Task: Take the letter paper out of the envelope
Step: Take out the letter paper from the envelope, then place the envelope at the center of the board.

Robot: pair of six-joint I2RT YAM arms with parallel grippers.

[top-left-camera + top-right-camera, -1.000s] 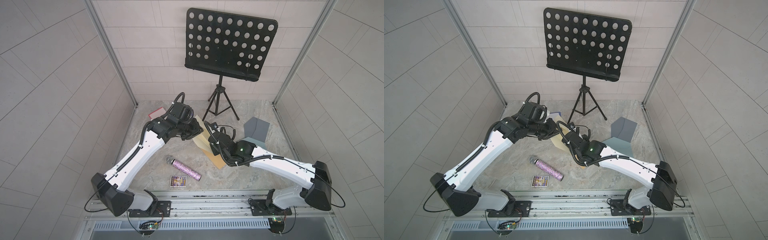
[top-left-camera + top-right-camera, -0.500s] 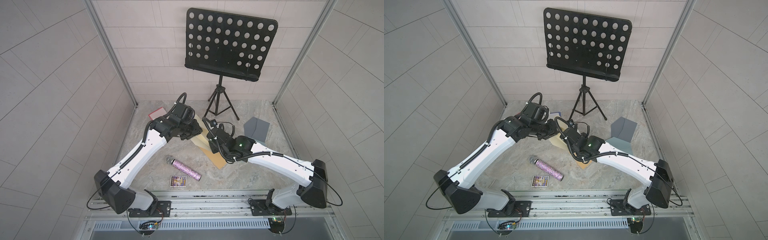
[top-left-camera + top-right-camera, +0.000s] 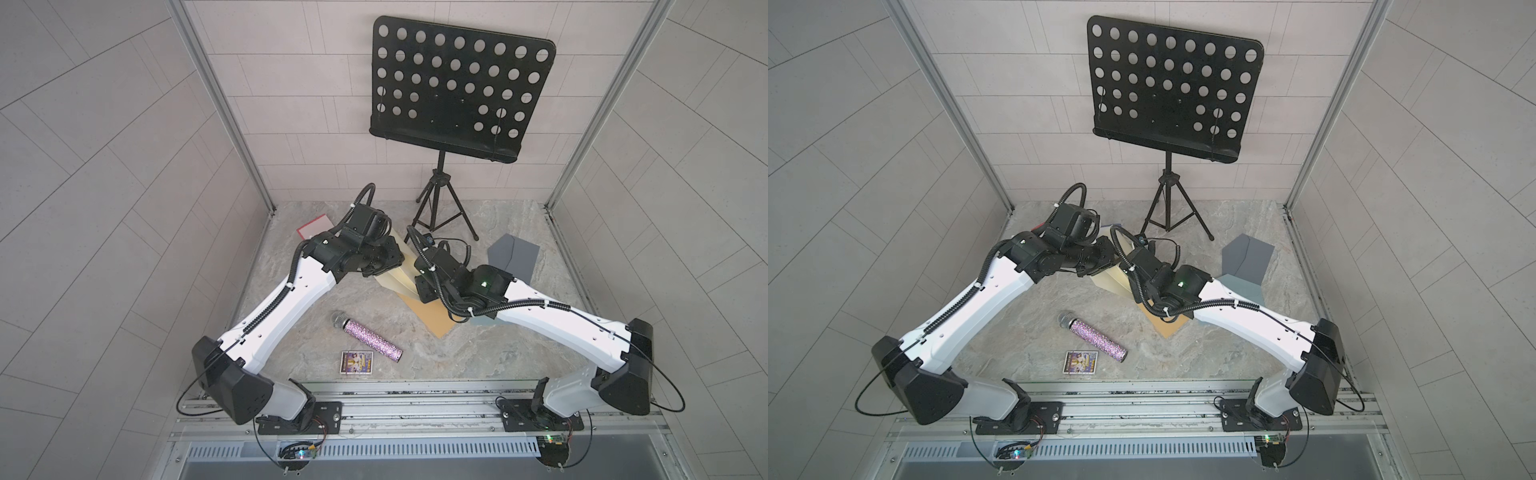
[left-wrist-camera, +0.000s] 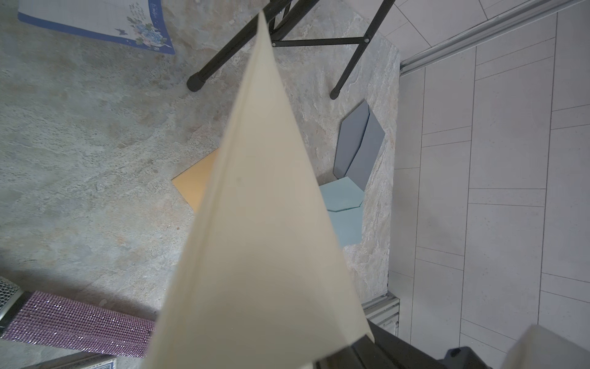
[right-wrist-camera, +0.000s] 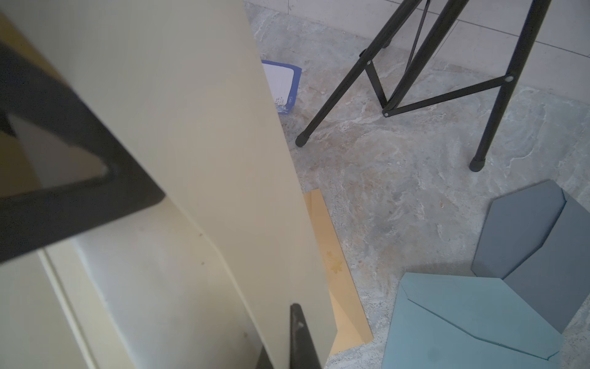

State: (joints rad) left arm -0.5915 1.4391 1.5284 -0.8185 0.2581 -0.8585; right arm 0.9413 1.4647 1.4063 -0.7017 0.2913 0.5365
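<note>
A cream envelope hangs tilted above the table between my two grippers in both top views. My right gripper is shut on its lower edge, with one dark fingertip lying against the cream face. My left gripper is shut on the envelope's other end, and a long cream sheet runs out from its jaws in the left wrist view. That sheet could be the letter paper or the envelope's flap; I cannot tell which. A left finger crosses the cream surface.
An orange envelope lies flat under the lifted one. Grey and teal envelopes lie to the right. The music stand's tripod is behind. A glitter microphone, a small card and blue-bordered paper lie around.
My right gripper has moved slightly toward the back with the envelope's lower edge. The left gripper has stayed at the other end.
</note>
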